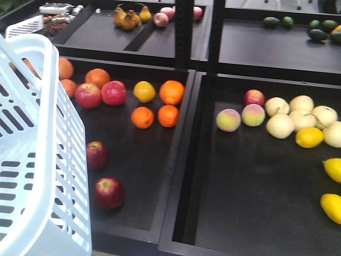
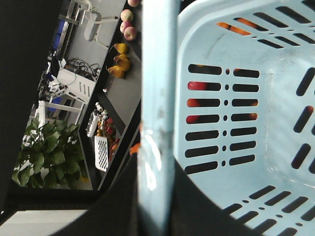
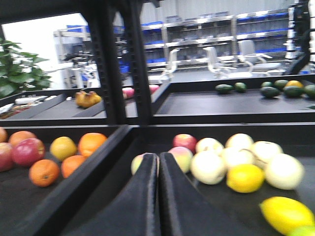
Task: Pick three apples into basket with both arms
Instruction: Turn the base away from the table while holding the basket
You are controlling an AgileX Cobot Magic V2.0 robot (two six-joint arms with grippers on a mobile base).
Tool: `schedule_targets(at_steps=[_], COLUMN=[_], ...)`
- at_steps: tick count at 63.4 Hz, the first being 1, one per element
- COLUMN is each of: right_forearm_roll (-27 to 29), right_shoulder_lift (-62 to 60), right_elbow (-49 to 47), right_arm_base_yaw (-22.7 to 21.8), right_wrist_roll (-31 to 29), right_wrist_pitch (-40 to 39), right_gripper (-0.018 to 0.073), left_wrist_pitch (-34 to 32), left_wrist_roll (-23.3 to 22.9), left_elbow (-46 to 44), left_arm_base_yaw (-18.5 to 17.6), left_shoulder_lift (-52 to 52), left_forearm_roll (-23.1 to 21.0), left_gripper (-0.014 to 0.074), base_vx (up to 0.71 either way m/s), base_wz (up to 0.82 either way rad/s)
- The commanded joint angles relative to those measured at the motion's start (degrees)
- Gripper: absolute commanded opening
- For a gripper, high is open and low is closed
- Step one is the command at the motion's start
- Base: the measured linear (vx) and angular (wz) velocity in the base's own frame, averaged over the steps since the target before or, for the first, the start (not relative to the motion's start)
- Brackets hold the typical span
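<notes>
Two dark apples [image 1: 96,154] lie in the left tray [image 1: 138,176], just beside the basket [image 1: 32,160] — its handle [image 2: 152,73] clamped in the left gripper [image 2: 155,164]. Well apart, the right gripper [image 3: 158,157] (fingers pressed together, empty) hangs over the right tray [image 1: 250,186] — shelving [image 3: 206,29] behind.

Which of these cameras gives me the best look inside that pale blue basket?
The left wrist view: it looks into the basket, showing slotted inner walls and floor, no fruit in the visible part. The front view shows its outer side, rim and only part of the inside; the right wrist view misses it.
</notes>
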Motion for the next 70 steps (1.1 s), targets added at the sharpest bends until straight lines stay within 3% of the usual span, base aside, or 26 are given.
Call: schedule_targets(at_steps=[1,70], right_forearm_roll=[-0.2,-0.2], right_shoulder_lift=[-0.7,-0.7], right_elbow=[0.8,0.8], right_arm_base_yaw=[0.0,0.0], right_wrist_roll=[0.0,0.0], right_wrist_pitch=[-4.4,-4.4], right_gripper=[-0.0008,-0.0008], left_wrist_pitch=[-4.6,-4.6], left_wrist_roll=[-0.7,-0.7], left_elbow=[-1.6,-1.6], left_arm_base_yaw=[-0.2,-0.2], left_shoulder_lift=[-0.1,-0.1], left_forearm_roll=[2.0,2.1], left_gripper=[-0.0007,-0.0007], base_vx=[-0.04,0.02], base_wz=[0.33,0.56])
